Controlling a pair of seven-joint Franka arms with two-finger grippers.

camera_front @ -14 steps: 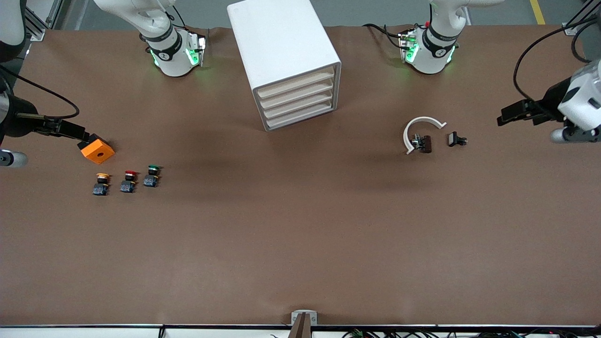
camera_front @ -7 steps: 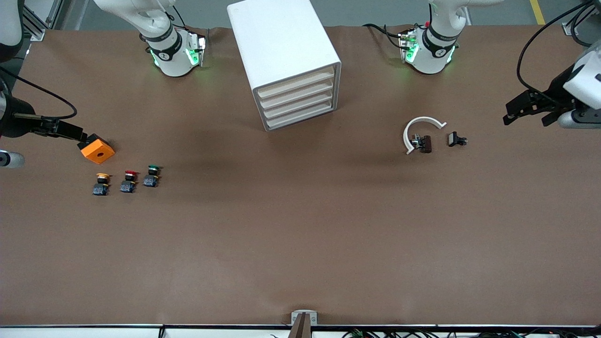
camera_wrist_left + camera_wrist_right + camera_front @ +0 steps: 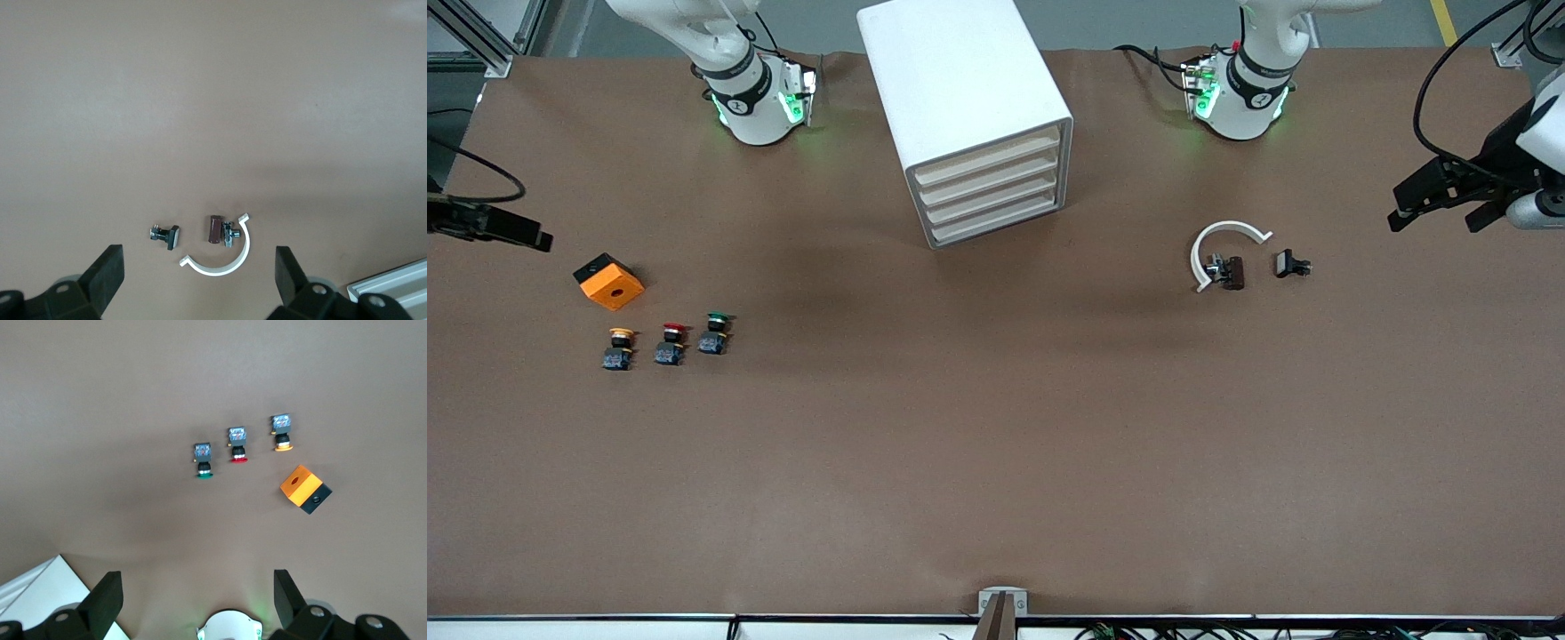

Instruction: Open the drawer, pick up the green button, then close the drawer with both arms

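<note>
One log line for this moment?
drawers: shut | green button: on table | left gripper: open, empty | right gripper: open, empty

The table [image 3: 996,444] is plain brown all over. At twelve o'clock the drawer cabinet [image 3: 960,98] is white with cream drawer fronts. Around nine o'clock sit an orange block [image 3: 609,283] with one black side, then the yellow-capped button [image 3: 618,347], the red-capped button [image 3: 671,343] and the button [image 3: 714,332] capped green, all on black-and-blue bodies. At three o'clock, a white curved clip [image 3: 1221,244].
</note>
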